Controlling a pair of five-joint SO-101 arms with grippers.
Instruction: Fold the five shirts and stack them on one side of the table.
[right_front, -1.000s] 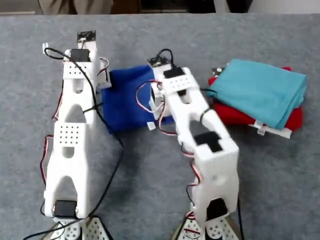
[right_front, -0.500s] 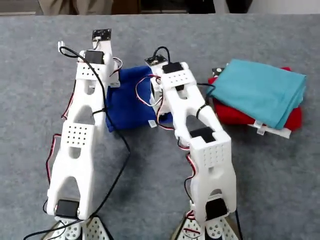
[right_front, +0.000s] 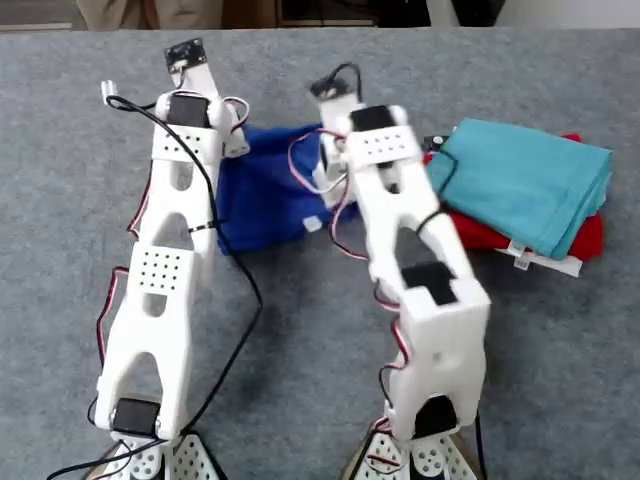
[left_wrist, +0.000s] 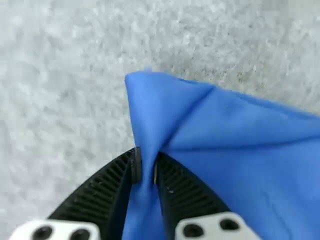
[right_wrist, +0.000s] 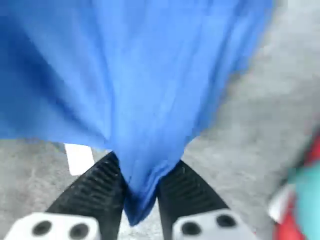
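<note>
The left gripper (left_wrist: 144, 169) is clamped on a corner of the blue shirt (left_wrist: 240, 150). The cloth is pinched between its black fingers (left_wrist: 107, 185) and stands up in a fold just beyond the tips. The right gripper (right_wrist: 140, 187) is likewise closed on an edge of the same shirt, which spreads out ahead of it, and a white tag (right_wrist: 79, 157) shows beside one finger. In the high view the shirt spans the gap between the two grippers over the grey table (right_front: 300, 340). Just beyond the right gripper, away from the left one, is a stack: a teal shirt (right_front: 525, 180) on a red shirt (right_front: 470, 232), with a white edge (right_front: 550, 263) beneath.
</note>
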